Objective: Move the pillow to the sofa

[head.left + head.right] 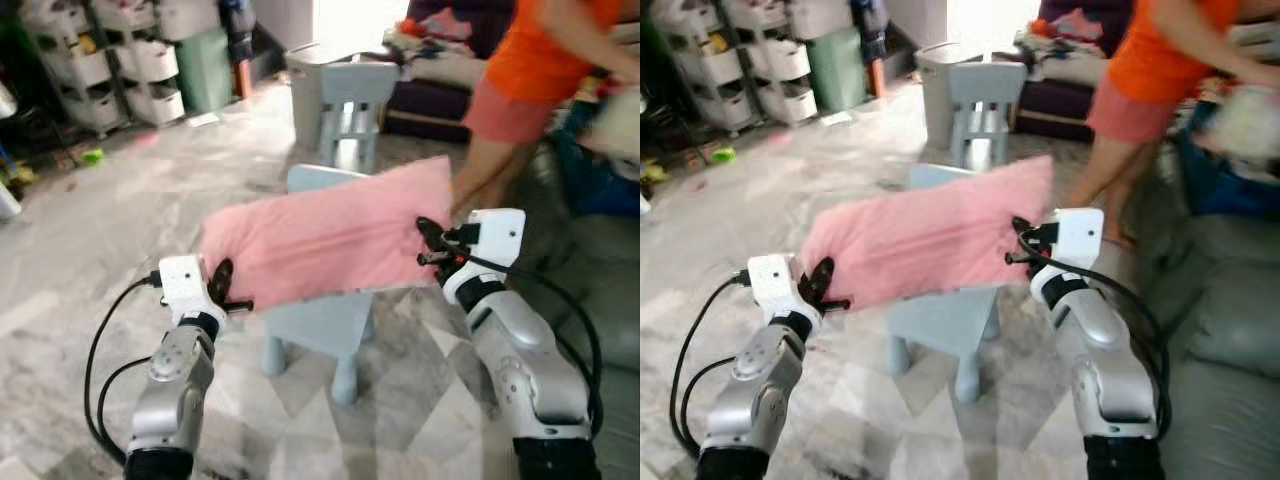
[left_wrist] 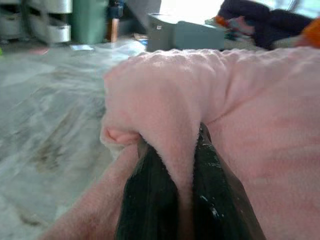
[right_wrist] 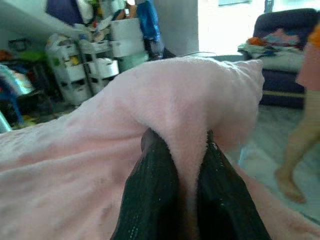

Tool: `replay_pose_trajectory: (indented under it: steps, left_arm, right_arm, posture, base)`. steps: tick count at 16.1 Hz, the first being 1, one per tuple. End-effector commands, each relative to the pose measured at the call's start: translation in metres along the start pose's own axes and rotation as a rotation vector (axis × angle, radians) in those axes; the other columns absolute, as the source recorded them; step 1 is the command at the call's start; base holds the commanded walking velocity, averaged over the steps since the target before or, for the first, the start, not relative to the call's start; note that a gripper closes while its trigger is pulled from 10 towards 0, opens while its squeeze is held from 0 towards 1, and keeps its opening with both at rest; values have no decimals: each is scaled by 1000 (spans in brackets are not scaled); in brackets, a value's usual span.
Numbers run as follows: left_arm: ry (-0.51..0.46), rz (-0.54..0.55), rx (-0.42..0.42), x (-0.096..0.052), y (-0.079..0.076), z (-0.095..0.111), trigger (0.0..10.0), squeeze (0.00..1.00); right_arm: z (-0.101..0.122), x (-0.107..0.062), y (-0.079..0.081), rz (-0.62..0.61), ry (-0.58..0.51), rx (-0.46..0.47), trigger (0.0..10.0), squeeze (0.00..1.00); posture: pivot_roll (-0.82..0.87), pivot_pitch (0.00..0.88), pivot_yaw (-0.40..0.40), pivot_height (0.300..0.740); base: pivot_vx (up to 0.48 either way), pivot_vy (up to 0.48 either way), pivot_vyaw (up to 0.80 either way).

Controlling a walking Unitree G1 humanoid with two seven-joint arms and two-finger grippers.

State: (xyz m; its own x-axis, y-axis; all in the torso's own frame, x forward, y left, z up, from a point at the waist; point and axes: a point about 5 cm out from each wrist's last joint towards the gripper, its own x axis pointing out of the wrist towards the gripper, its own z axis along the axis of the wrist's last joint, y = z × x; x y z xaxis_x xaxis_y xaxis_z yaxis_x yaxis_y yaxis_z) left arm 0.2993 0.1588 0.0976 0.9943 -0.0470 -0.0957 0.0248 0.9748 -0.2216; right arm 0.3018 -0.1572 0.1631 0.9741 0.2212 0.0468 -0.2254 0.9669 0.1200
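Observation:
A long pink pillow (image 1: 330, 238) hangs in the air between my two arms, just above a small pale-blue chair (image 1: 320, 325). My left gripper (image 1: 222, 288) is shut on the pillow's left end; the wrist view shows pink fabric (image 2: 185, 115) pinched between the black fingers (image 2: 150, 200). At the pillow's right end my right gripper (image 1: 432, 243) is shut on it too, the fleece (image 3: 180, 105) bunched between its fingers (image 3: 150, 195). The grey sofa (image 1: 1230, 330) lies to my right.
A person in an orange top and red shorts (image 1: 530, 80) stands close behind the pillow's right end, near the sofa. A second pale-blue chair (image 1: 352, 110) and a grey bin (image 1: 310, 85) stand further back. White drawer racks (image 1: 110, 60) line the far left wall. A dark sofa (image 1: 440, 90) is behind.

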Motion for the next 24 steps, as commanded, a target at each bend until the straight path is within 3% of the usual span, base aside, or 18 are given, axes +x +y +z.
replay_pose_trajectory:
  steps: [1,21,24]
  left_arm:
    - [-1,27,-13,0,6,3,10000,0]
    - [58,12,-59,1,3,-3,10000,0]
    - [62,9,-57,1,3,-4,10000,0]
  right_arm:
    - [11,3,2,6,-40,-2,10000,0]
    - [9,4,3,1,-25,-12,10000,0]
    - [9,4,4,3,-30,-12,10000,0]
  posture:
    - [-165,0,-24,740]
    - [-172,0,-18,740]
    - [-173,0,-17,740]
  base:
    - [0,0,-800]
    - [0,13,-800]
    - [0,280,-219]
